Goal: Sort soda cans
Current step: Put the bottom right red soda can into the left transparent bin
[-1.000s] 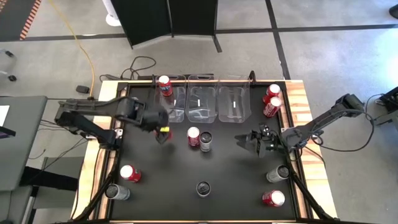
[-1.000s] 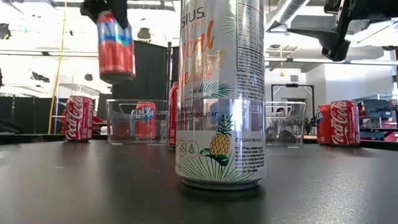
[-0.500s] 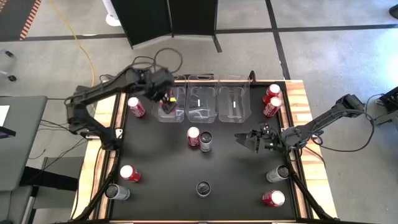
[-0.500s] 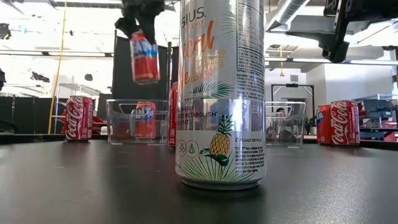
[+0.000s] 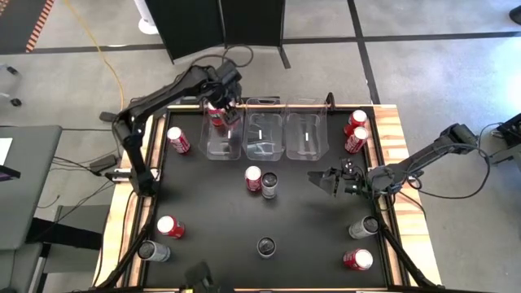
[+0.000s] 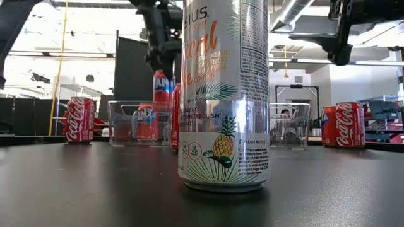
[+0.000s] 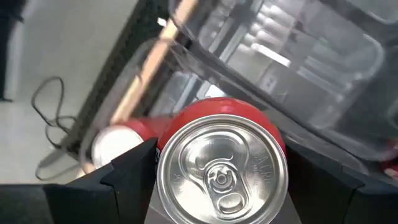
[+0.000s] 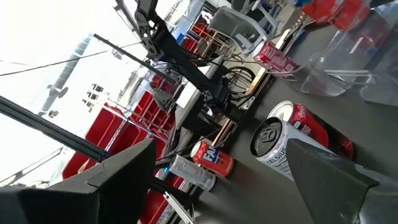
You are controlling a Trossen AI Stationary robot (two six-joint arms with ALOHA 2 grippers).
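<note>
The left gripper [image 5: 220, 104] has moved from above the open table to the far left, over the leftmost of three clear plastic bins [image 5: 221, 140], and it now sits lower than half a second ago. Its fingers are clamped on a red soda can [image 7: 222, 168] with a shiny silver top and pull tab. In the low view this held can [image 6: 161, 85] hangs upright just above the bin's rim, with another red can [image 6: 146, 121] already standing inside the bin.

The middle bin [image 5: 263, 138] and the right bin [image 5: 304, 137] are see-through, rectangular with rounded corners; each shows only a small white label.

The right gripper [image 5: 328, 181] hovers over the right side of the matte black table [image 5: 309, 244], unmoved, its fingers spread apart and holding nothing.

Other cans stand scattered on the table. A red can [image 5: 177, 139] stands left of the bins. A red can and a dark-topped can stand touching at the centre [image 5: 261, 181]. Two red cans [image 5: 356, 131] stand at the far right. A tall silver can with a pineapple print [image 6: 223, 94] stands nearest the low camera. More cans stand at the near left [image 5: 169, 227] and near right [image 5: 358, 260].
</note>
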